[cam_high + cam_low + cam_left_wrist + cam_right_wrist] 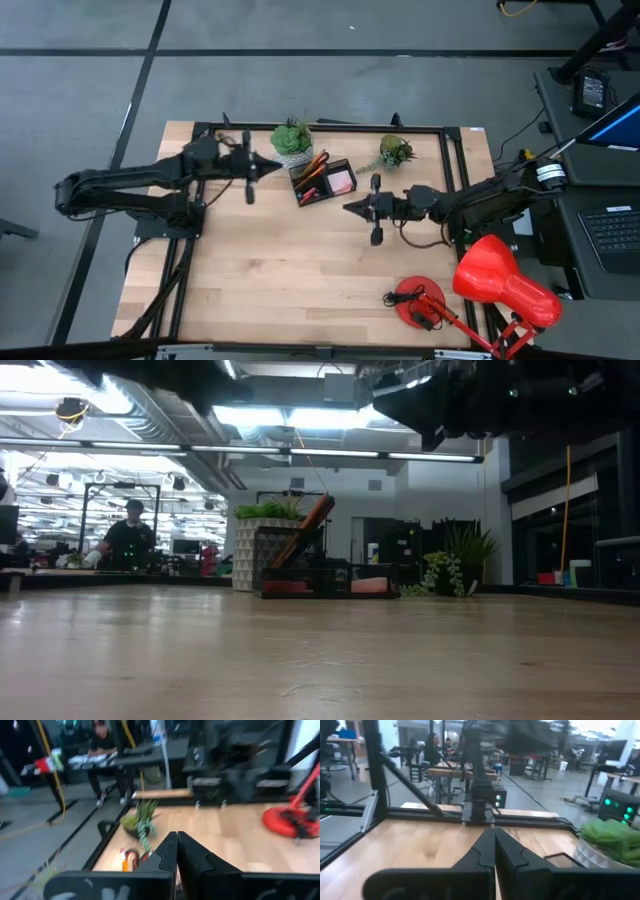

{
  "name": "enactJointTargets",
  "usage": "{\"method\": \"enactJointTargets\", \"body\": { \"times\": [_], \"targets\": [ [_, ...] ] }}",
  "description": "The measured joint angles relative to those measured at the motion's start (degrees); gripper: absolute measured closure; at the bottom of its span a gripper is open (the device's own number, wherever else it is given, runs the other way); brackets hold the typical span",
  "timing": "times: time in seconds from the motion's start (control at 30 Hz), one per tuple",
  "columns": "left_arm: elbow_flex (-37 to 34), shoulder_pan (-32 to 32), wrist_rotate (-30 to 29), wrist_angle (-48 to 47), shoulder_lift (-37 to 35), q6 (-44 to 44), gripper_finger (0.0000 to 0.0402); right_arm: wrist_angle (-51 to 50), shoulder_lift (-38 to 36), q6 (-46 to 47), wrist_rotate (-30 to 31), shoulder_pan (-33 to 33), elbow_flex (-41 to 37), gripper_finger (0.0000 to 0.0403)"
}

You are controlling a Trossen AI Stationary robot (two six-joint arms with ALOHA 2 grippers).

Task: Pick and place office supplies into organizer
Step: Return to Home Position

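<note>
Overhead, the left pincer hangs just beside the left end of the organizer, clenched on nothing; in my left wrist feed its fingers meet along one seam. The right pincer hangs near the organizer's lower right corner in the high view, pointing left. It too is clenched and empty, its fingers pressed together. The organizer stands toward the back of the counter, between two potted plants. The orange pencils lean up out of one compartment, and the pink sticky-note pad lies in the compartment at the right. From counter height both arms show only as dark shapes overhead. A red desk lamp occupies the right front corner.
</note>
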Motion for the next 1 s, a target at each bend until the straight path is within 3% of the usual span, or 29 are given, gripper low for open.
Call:
{"method": "enactJointTargets", "body": {
  "times": [0.27,0.37,0.6,0.87,1.0],
  "targets": [
    [-0.04,-6.59,-6.85,-9.02,-12.11,2.60,0.0400,-24.37,-10.26,1.03,-1.23,-2.13,7.26,0.0401],
    [-3.19,-9.17,-8.61,-9.19,-16.48,3.69,0.0400,-29.56,-13.43,-1.54,-2.93,-2.27,10.10,0.0400],
    [-14.29,-11.97,-16.66,-8.21,-29.77,3.59,0.0400,-34.29,-20.94,-3.78,-2.99,-3.81,9.53,0.0400],
    [-25.47,-11.76,-17.05,-8.24,-48.43,3.81,0.0400,-41.35,-23.51,-2.59,-3.13,-4.43,9.31,0.0400],
    [-29.94,-11.74,-16.84,-5.94,-48.92,2.53,0.0401,-41.27,-23.52,-3.00,-4.34,-4.43,9.31,0.0400]
  ]
}}
